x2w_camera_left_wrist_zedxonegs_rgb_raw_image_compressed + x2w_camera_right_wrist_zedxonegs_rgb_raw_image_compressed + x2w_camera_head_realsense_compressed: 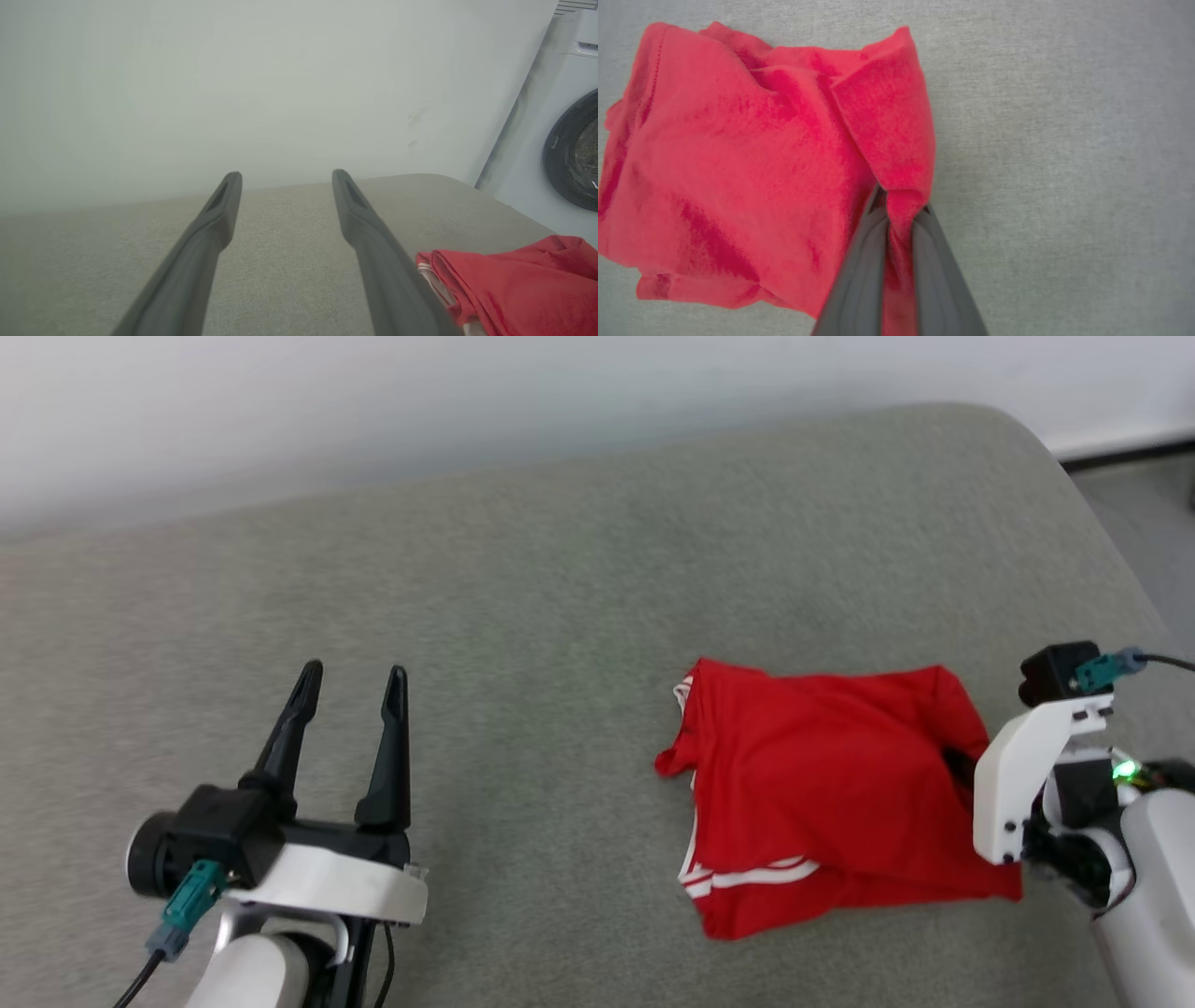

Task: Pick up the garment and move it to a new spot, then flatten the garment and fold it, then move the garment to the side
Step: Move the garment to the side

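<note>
Bench (523,616): grey fabric cover, rounded far right corner, set against a plain pale wall (467,411). Grey floor (1153,532) lies past the right edge. A white washer (560,140) with a dark round door stands beyond that corner.

Garment (738,163): red, white-striped trim, lying loosely folded on the right part of the bench.

Right claw (901,200): clamped together on a bunched fold at the garment's right edge.

Left claw (355,670): fingers apart, holding nothing, above bare bench well left of the garment.

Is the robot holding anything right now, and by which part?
The right gripper pinches the red shirt by a bunched fold at its edge; the left gripper is open and empty.
</note>
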### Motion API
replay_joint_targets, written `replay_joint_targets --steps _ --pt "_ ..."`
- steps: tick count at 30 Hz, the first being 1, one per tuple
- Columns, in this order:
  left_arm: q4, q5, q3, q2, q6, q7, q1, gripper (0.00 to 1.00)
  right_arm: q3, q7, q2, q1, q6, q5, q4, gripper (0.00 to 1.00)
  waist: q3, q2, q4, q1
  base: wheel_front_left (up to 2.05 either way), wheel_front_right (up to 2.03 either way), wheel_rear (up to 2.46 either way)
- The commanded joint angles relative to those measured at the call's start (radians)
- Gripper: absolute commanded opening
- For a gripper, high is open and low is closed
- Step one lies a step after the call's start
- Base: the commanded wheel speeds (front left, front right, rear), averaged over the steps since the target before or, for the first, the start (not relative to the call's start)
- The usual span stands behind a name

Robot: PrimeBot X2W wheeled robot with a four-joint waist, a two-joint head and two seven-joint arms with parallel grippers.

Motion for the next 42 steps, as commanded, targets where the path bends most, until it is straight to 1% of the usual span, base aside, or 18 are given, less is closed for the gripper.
replay_joint_targets --steps 1,2,3,7,11,12,15,17,21,22,23,24,28,30,33,36,37,42 --pt "-0.013 0.010 -0.005 0.011 -0.005 0.011 -0.026 1.00 -0.006 -0.017 -0.005 -0.044 -0.001 -0.031 0.012 0.00 0.110 0.0000 -0.104 -0.0001 0.00 0.00 0.00" --pt "-0.013 0.010 -0.005 0.011 -0.005 0.011 -0.026 1.00 -0.006 -0.017 -0.005 -0.044 -0.001 -0.031 0.012 0.00 0.110 0.0000 -0.104 -0.0001 0.00 0.00 0.00" --pt "-0.024 0.017 -0.009 0.017 -0.008 0.017 -0.040 1.00 -0.011 -0.024 -0.006 -0.060 -0.001 -0.045 0.023 0.00 0.132 0.0000 -0.119 -0.0001 0.00 0.00 0.00" --pt "-0.053 0.039 -0.027 0.039 -0.027 0.051 -0.103 1.00 -0.053 -0.095 -0.020 -0.138 -0.001 -0.128 0.071 0.00 0.221 0.0000 -0.152 -0.0001 0.00 0.00 0.00" --pt "-0.082 0.060 -0.045 0.060 -0.048 0.084 -0.172 1.00 -0.125 -0.163 -0.044 -0.232 -0.001 -0.226 0.141 0.00 0.308 0.0000 -0.153 -0.0001 0.00 0.00 0.00" --pt "-0.110 0.078 -0.065 0.069 -0.068 0.111 -0.240 1.00 -0.236 -0.234 -0.062 -0.318 -0.001 -0.320 0.214 0.00 0.384 0.0000 -0.132 -0.0001 0.00 0.00 0.00" --pt "-0.130 0.088 -0.072 0.081 -0.077 0.128 -0.275 1.00 -0.336 -0.295 -0.070 -0.375 -0.001 -0.403 0.247 0.00 0.430 0.0000 -0.122 -0.0001 0.00 0.00 0.00" --pt "-0.143 0.094 -0.072 0.088 -0.078 0.138 -0.290 1.00 -0.405 -0.338 -0.062 -0.407 -0.001 -0.450 0.263 0.00 0.455 0.0000 -0.117 -0.0001 0.00 0.00 0.00" --pt "-0.158 0.099 -0.074 0.099 -0.084 0.151 -0.310 1.00 -0.506 -0.420 -0.037 -0.444 -0.001 -0.546 0.295 0.00 0.488 0.0000 -0.108 -0.0001 0.00 0.00 0.00" --pt "-0.161 0.100 -0.075 0.101 -0.085 0.155 -0.313 1.00 -0.533 -0.438 -0.029 -0.446 -0.001 -0.567 0.306 0.08 0.495 0.0000 -0.106 -0.0001 0.00 0.00 0.00" --pt "-0.163 0.101 -0.075 0.103 -0.085 0.155 -0.314 1.00 -0.557 -0.454 -0.017 -0.447 -0.001 -0.587 0.318 0.47 0.500 0.0000 -0.104 -0.0001 0.00 0.00 0.00" --pt "-0.163 0.101 -0.075 0.104 -0.086 0.156 -0.315 1.00 -0.582 -0.469 -0.005 -0.448 -0.001 -0.605 0.331 1.00 0.503 0.0000 -0.102 -0.0001 0.00 0.00 0.00" --pt "-0.156 0.094 -0.075 0.107 -0.086 0.153 -0.318 1.00 -0.682 -0.532 0.025 -0.445 -0.001 -0.686 0.361 1.00 0.503 0.0000 -0.098 -0.0001 0.00 0.00 0.00" --pt "-0.147 0.090 -0.074 0.106 -0.083 0.147 -0.312 1.00 -0.729 -0.565 0.039 -0.447 -0.001 -0.716 0.365 1.00 0.489 0.0000 -0.098 -0.0001 0.00 0.00 0.00" --pt "-0.129 0.082 -0.073 0.100 -0.075 0.133 -0.286 1.00 -0.770 -0.613 0.060 -0.449 -0.001 -0.737 0.366 1.00 0.450 0.0000 -0.101 -0.0001 0.00 0.00 0.00" --pt "-0.103 0.071 -0.072 0.087 -0.068 0.109 -0.262 1.00 -0.768 -0.655 0.064 -0.432 -0.001 -0.750 0.358 1.00 0.390 0.0000 -0.102 -0.0001 0.00 0.00 0.00" --pt "-0.094 0.066 -0.071 0.081 -0.063 0.100 -0.251 1.00 -0.754 -0.666 0.063 -0.422 -0.001 -0.756 0.354 1.00 0.367 0.0000 -0.102 -0.0001 0.00 0.00 0.00" --pt "-0.040 0.037 -0.062 0.050 -0.034 0.056 -0.180 1.00 -0.665 -0.719 0.091 -0.350 -0.001 -0.715 0.305 1.00 0.241 0.0000 -0.091 -0.0001 0.00 0.00 0.00"
